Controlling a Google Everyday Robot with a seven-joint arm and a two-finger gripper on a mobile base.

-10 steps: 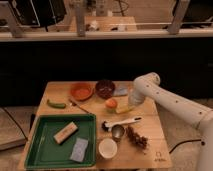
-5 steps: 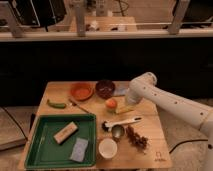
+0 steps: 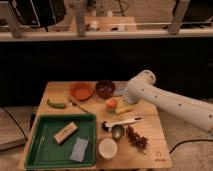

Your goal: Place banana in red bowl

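A wooden tabletop (image 3: 150, 140) is seen mid-frame. The small pale-yellow stick-shaped banana (image 3: 125, 109) lies right of centre, beside the round orange-and-green fruit (image 3: 111, 103). The pincer (image 3: 121, 97) hangs above; its state cannot be told. The red bowl (image 3: 81, 91) sits upper left.

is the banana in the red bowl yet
No. The banana lies on the table beside the orange fruit; the gripper is above it, red bowl empty.

On the wooden table (image 3: 60, 92) the gripper (image 3: 121, 101) is raised near the round orange-and-green fruit (image 3: 111, 103), above the pale banana (image 3: 124, 109). The red bowl (image 3: 81, 91) stands at the back next to a dark bowl (image 3: 105, 88). A green tray (image 3: 35, 145) holds a block (image 3: 66, 132) and a sponge (image 3: 79, 149).
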